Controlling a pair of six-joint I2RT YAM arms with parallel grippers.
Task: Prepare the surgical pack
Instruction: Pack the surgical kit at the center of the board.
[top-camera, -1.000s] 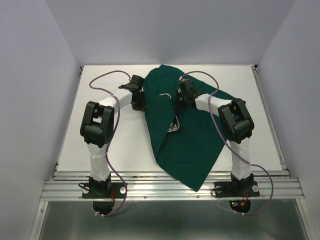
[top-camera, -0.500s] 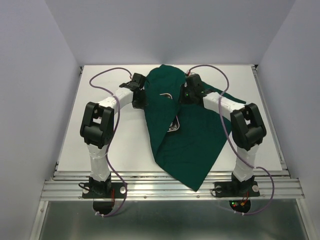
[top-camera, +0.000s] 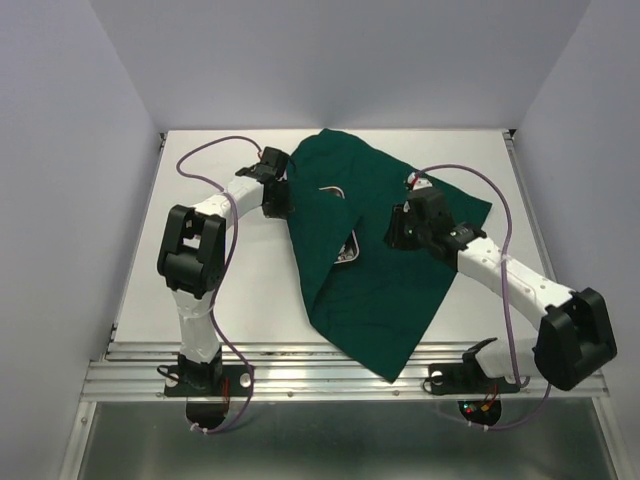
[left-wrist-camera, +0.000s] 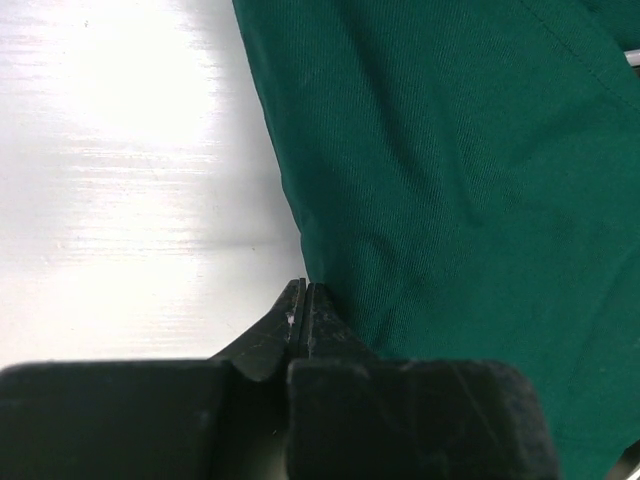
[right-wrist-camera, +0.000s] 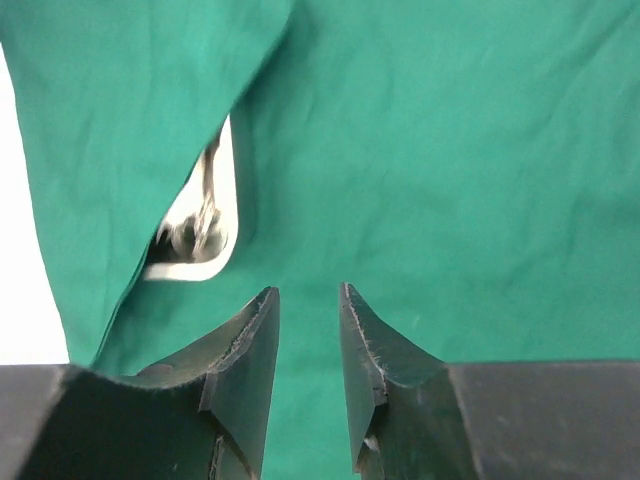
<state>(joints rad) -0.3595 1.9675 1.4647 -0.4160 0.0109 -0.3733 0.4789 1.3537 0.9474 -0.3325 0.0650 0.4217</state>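
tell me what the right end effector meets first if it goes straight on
Most likely the green drape, straight ahead of the right end effector; the steel tray peeks out left of that line.

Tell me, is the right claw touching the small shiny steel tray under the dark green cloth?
Apart. The right wrist view shows dark green cloth between the open right gripper and the steel tray.

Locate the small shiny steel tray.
Top view: the small shiny steel tray peeks from a gap in the dark green cloth drape, just left of the right gripper.
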